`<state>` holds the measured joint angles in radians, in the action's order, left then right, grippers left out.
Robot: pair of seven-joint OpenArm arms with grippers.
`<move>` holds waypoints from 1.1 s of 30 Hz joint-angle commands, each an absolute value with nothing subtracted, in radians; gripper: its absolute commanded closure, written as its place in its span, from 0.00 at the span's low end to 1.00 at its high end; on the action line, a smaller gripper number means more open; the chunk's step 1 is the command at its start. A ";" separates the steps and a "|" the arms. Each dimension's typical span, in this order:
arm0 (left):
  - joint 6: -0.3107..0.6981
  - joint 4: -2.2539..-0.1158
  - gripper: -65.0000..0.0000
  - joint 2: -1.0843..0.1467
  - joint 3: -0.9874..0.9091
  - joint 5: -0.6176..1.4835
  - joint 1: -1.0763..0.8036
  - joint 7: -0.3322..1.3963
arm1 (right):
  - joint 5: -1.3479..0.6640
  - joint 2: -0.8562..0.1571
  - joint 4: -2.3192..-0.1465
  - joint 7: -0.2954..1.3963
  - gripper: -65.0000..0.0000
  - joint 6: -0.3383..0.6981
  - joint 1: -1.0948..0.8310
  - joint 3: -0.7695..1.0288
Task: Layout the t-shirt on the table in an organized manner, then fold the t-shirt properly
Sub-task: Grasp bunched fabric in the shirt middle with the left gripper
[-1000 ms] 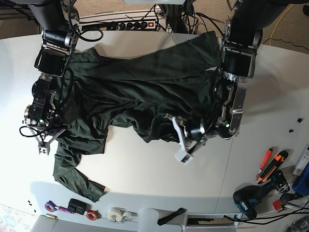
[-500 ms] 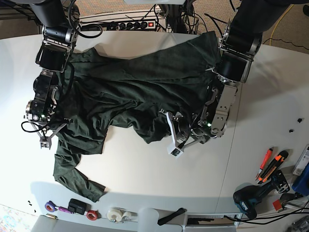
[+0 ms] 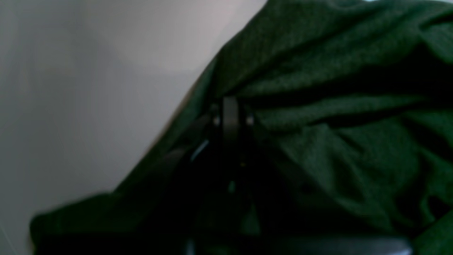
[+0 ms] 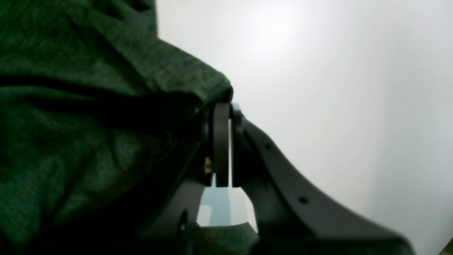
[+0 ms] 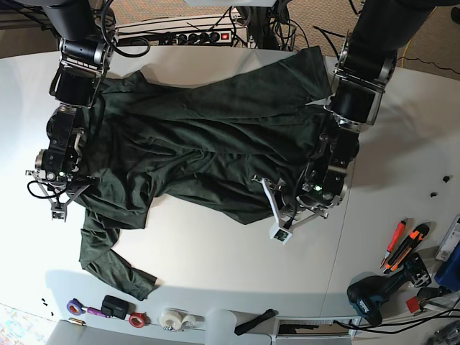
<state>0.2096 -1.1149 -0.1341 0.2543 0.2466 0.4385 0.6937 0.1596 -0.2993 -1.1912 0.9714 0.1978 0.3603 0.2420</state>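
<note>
Left end effector [image 5: 282, 231], clenched on the near hem of the t-shirt [image 5: 208, 136]; right end effector [image 5: 57, 210], clenched on its left side edge. The garment lies between both, its long axis running left-right across the far half of the counter [image 5: 215, 266]. Both forearms reach nearward, wrists low.

- We see the base view sharp and evenly lit from overhead, with soft shadows under the arms on the table [image 5: 215, 244].
- Both wrist views show the cloth mostly in focus.
- The t-shirt [image 3: 336, 106] folds sink into near-black shadow.
</note>
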 commanded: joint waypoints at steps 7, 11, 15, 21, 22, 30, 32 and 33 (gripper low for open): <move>0.267 -1.181 1.00 -0.156 0.252 0.295 0.474 0.653 | 0.165 -0.316 -1.209 0.953 1.00 0.189 0.388 0.244; 0.266 -1.180 0.75 -0.156 0.252 0.288 0.497 0.649 | 0.165 -0.316 -1.209 0.953 1.00 0.188 0.388 0.244; 0.266 -1.175 0.74 -0.156 0.252 0.279 0.519 0.641 | 0.165 -0.315 -1.209 0.953 1.00 0.189 0.388 0.244; 0.255 -1.159 0.74 -0.162 0.252 0.227 0.522 0.619 | 0.161 -0.316 -1.209 0.953 1.00 0.189 0.388 0.244; 0.255 -1.148 0.74 -0.164 0.252 0.227 0.521 0.619 | 0.156 -0.316 -1.209 0.953 1.00 0.189 0.388 0.244; 0.315 -1.039 0.66 -0.179 0.252 0.246 0.521 0.617 | 0.147 -0.315 -1.209 0.949 1.00 0.189 0.388 0.244; 0.315 -1.018 0.66 -0.180 0.252 0.246 0.521 0.617 | 0.147 -0.315 -1.209 0.949 1.00 0.189 0.388 0.244; 0.315 -1.007 0.68 -0.180 0.252 0.246 0.521 0.616 | 0.147 -0.315 -1.209 0.949 1.00 0.189 0.388 0.244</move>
<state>0.3119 -0.9997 -0.1780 0.2543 0.2478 0.4969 0.6159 0.1448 -0.2985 -1.1912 0.9680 0.1982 0.3603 0.2417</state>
